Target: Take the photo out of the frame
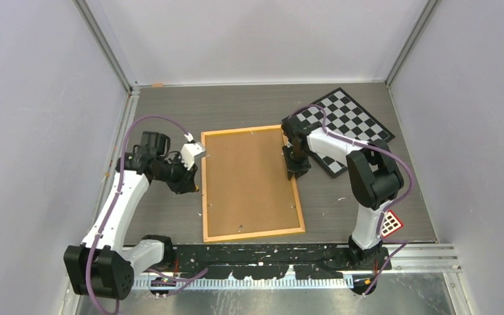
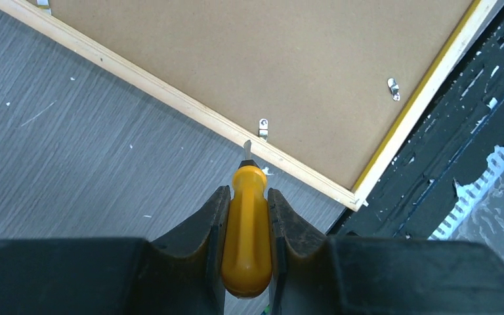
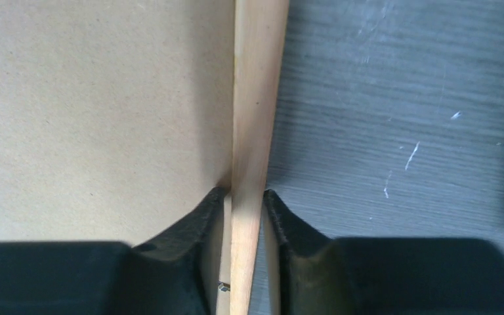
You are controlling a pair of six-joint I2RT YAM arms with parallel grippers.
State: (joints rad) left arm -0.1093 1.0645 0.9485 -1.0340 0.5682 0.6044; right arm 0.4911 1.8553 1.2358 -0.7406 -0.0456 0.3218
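Observation:
The frame (image 1: 252, 233) lies face down on the table, its brown backing board (image 1: 249, 184) up. The photo is hidden under the board. My left gripper (image 1: 193, 180) is shut on a yellow-handled screwdriver (image 2: 246, 230). Its tip sits at the frame's left border, right by a small metal clip (image 2: 263, 128). A second clip (image 2: 393, 88) shows near the frame's near edge. My right gripper (image 1: 296, 172) is shut on the frame's right border (image 3: 252, 118), one finger on the backing board (image 3: 98, 111) side and one on the table side.
A black-and-white checkerboard (image 1: 344, 125) lies at the back right, partly under my right arm. A small red-and-white checker tag (image 1: 391, 224) lies by the right arm's base. A black rail (image 1: 269, 252) runs along the near edge. Walls close in left and right.

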